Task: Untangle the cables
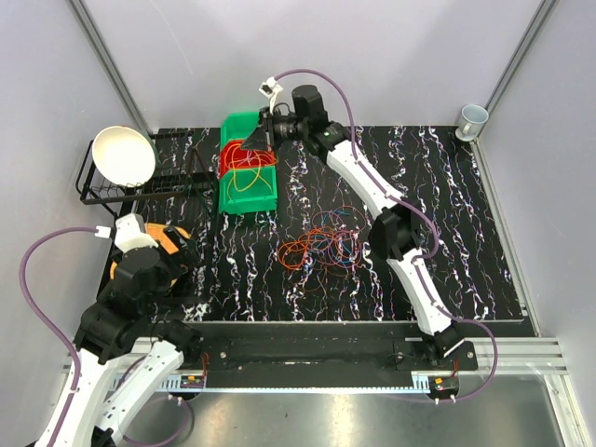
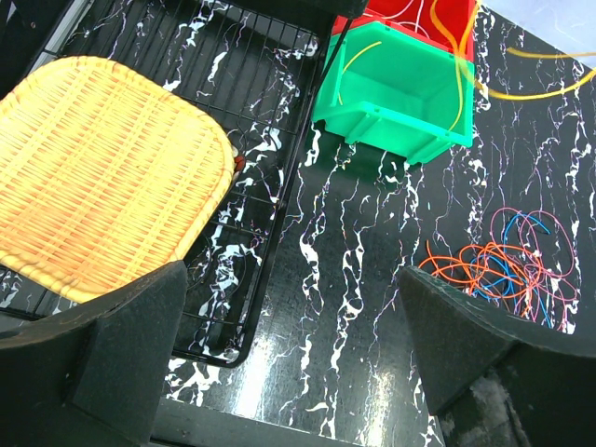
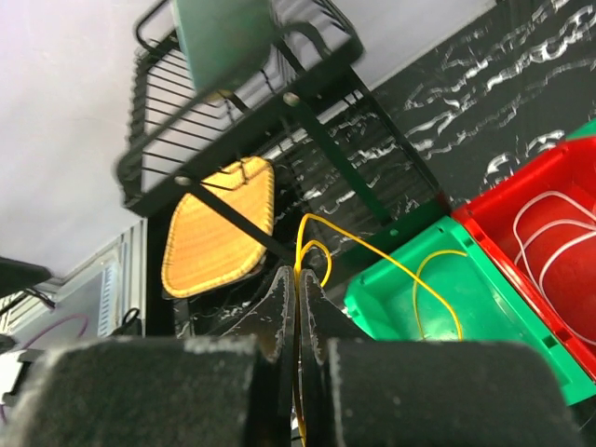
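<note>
A tangle of thin orange, red and blue cables (image 1: pixel 321 247) lies on the black marbled table, also seen low on the right in the left wrist view (image 2: pixel 503 265). My right gripper (image 1: pixel 265 140) hangs over the stacked bins, shut (image 3: pixel 298 275) on a yellow cable (image 3: pixel 372 247) that loops down into the green bin (image 3: pixel 419 307). White loops lie in the red bin (image 3: pixel 549 242) behind it. More yellow and red loops show in the bins (image 1: pixel 244 177). My left gripper (image 2: pixel 291 279) is open and empty above bare table, left of the tangle (image 1: pixel 172 256).
A black wire rack (image 1: pixel 140 191) stands at the left with a white bowl (image 1: pixel 124 154) on top. A woven yellow mat (image 2: pixel 93 177) lies under it, close to my left gripper. A pale cup (image 1: pixel 472 118) sits at the back right corner.
</note>
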`<state>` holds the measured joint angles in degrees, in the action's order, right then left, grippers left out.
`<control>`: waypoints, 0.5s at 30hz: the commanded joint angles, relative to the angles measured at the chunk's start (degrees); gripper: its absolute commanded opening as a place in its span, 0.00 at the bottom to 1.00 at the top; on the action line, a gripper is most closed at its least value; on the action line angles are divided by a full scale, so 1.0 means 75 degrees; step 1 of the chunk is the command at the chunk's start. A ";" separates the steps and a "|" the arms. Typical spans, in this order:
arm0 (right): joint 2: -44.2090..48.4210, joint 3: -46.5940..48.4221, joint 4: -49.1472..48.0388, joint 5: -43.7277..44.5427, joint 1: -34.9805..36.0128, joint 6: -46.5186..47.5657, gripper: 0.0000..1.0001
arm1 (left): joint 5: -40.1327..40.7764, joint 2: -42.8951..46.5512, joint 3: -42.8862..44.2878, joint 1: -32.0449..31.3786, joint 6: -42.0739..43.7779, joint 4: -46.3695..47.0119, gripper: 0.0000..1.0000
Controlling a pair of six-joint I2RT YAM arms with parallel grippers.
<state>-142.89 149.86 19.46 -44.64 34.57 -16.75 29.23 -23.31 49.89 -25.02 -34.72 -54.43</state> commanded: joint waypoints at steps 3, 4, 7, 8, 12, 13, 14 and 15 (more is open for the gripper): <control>-0.0353 0.0304 -0.0567 0.0198 0.0172 0.0019 0.00 | -0.0124 -0.0091 0.0063 0.0066 0.0106 0.0262 0.99; -0.0401 0.0292 -0.0591 0.0210 0.0207 0.0007 0.00 | -0.0136 -0.0103 0.0063 0.0077 0.0106 0.0262 0.99; -0.0612 0.0304 -0.0720 0.0269 0.0242 -0.0051 0.00 | -0.0136 -0.0138 0.0063 0.0089 0.0106 0.0274 0.99; -0.0658 0.0304 -0.0767 0.0292 0.0243 -0.0109 0.00 | -0.0136 -0.0138 0.0063 0.0112 0.0106 0.0262 0.99; -0.0963 0.0315 -0.1094 0.0362 0.0301 -0.0227 0.00 | -0.0159 -0.0185 0.0051 0.0148 0.0118 0.0262 0.99; -0.1022 0.0327 -0.1153 0.0374 0.0313 -0.0239 0.00 | -0.0160 -0.0173 0.0063 0.0148 0.0118 0.0273 0.99; -0.1115 0.0339 -0.1247 0.0386 0.0325 -0.0297 0.00 | -0.0148 -0.0185 0.0063 0.0148 0.0118 0.0274 0.99; -0.1162 0.0327 -0.1317 0.0386 0.0325 -0.0332 0.00 | -0.0148 -0.0185 0.0051 0.0159 0.0129 0.0274 0.99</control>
<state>-150.06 149.91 14.33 -42.68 36.12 -18.00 29.04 -23.92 49.89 -24.21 -34.52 -54.41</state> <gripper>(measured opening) 0.012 0.987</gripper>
